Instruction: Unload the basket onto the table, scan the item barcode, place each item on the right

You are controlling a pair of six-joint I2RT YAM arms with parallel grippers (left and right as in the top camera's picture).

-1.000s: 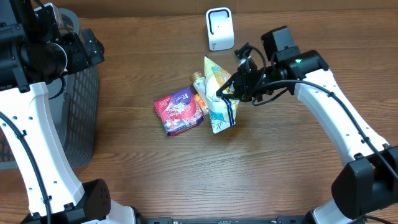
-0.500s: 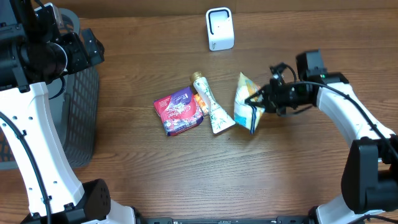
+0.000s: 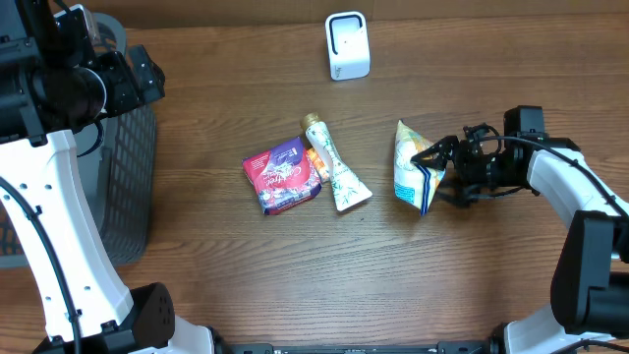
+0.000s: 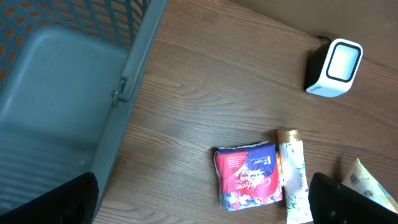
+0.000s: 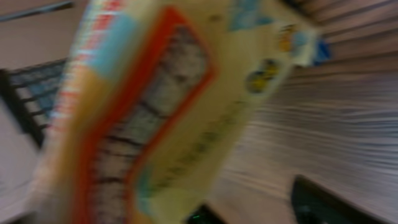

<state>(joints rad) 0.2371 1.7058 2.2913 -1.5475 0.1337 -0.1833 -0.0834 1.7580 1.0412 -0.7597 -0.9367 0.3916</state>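
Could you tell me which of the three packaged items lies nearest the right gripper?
The yellow-and-blue snack bag, alone on the right, directly beside the right gripper; the tube and the red-and-purple packet lie together well away from it.

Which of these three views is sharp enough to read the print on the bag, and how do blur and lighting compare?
Right wrist: heavy motion blur; the snack bag fills the frame and its print is unreadable. Overhead: sharp, evenly lit, soft shadows, but the bag is too small to read. Left wrist: sharp, the scanner is crisp, and only a corner of the bag shows.
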